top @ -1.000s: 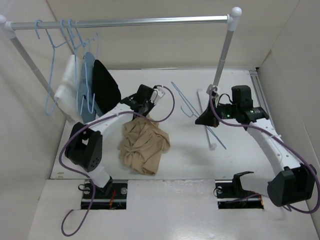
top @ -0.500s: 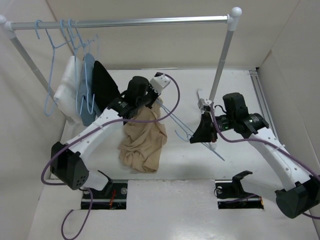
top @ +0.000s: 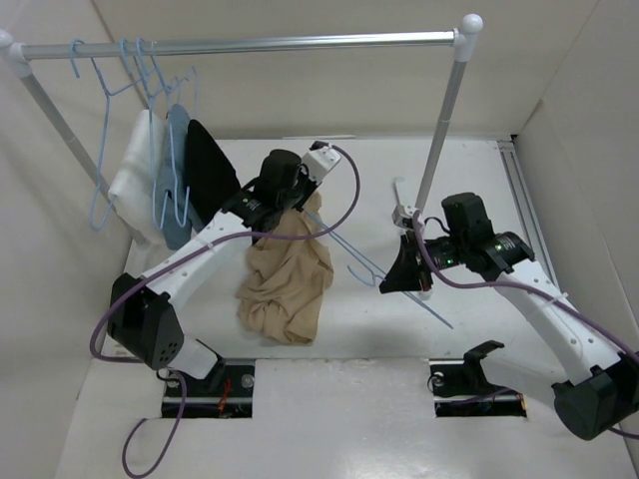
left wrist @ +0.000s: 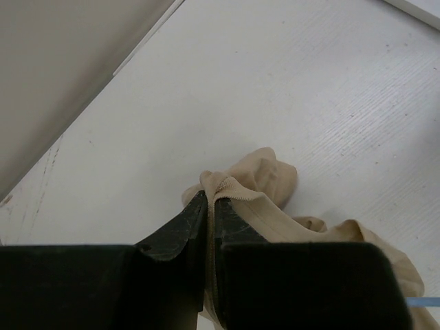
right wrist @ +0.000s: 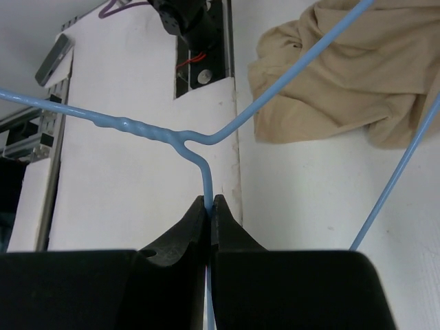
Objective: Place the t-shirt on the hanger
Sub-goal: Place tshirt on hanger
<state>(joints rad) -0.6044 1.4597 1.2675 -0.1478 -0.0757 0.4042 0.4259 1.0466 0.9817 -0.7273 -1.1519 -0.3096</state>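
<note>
Tan t-shirt (top: 288, 284) hangs from left pincer (left wrist: 210, 201); hanger (right wrist: 141, 128) in right pincer (right wrist: 211, 205).

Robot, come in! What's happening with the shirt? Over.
Left fingers shut on t-shirt edge, shirt half raised. Right fingers shut on hanger near its neck. Purple cable loops close by hanger. Over.

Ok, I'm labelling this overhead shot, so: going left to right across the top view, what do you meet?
From the left: white garment → light-blue garment → black garment → t-shirt → right gripper, shut on the hanger.
</note>
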